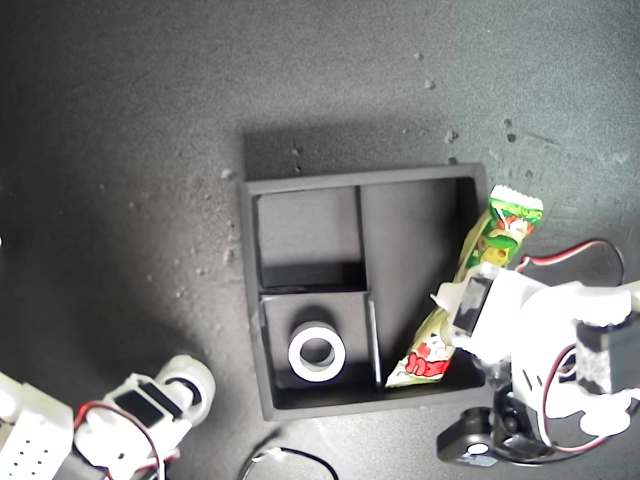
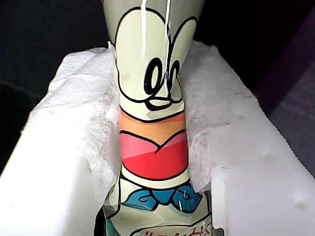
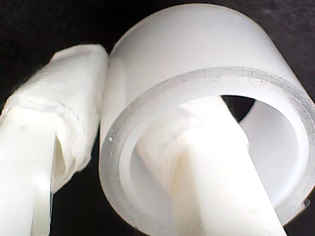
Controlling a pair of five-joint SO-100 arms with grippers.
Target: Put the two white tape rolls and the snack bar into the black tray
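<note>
Closest, my first hand [image 2: 153,142] is clamped on the snack bar [image 2: 152,64]. Its two white padded fingers [image 2: 74,147] press the wrapper from either side, and the wrapper is pinched narrow between them. A cartoon figure with a red mouth and a blue bow is printed on this stretch of the wrapper.

Likewise, my second hand [image 3: 123,128] holds the first tape roll [image 3: 197,54]. One white finger [image 3: 216,187] passes through the roll's open centre, the other padded finger lies against its outer wall, and the roll's wall is gripped between them.

In the exterior view, my first hand [image 1: 470,310] stands at the right, against the right wall of the black tray [image 1: 250,300]. The snack bar [image 1: 500,225] lies tilted across that wall. Its red-and-white lower end rests inside the long compartment, near the tray's lower right corner in that view. Its green crimped upper end projects outside the tray, over the table [image 1: 120,120].

The second tape roll [image 1: 317,353] lies flat in the small square compartment at the exterior view's lower left, with its open centre facing up. It is apart from the snack bar, with the dividing wall between them. The small compartment above it in that view holds nothing visible.

An arm shows at the exterior view's lower left corner, outside the tray; whether it carries a roll cannot be told from that view.
</note>
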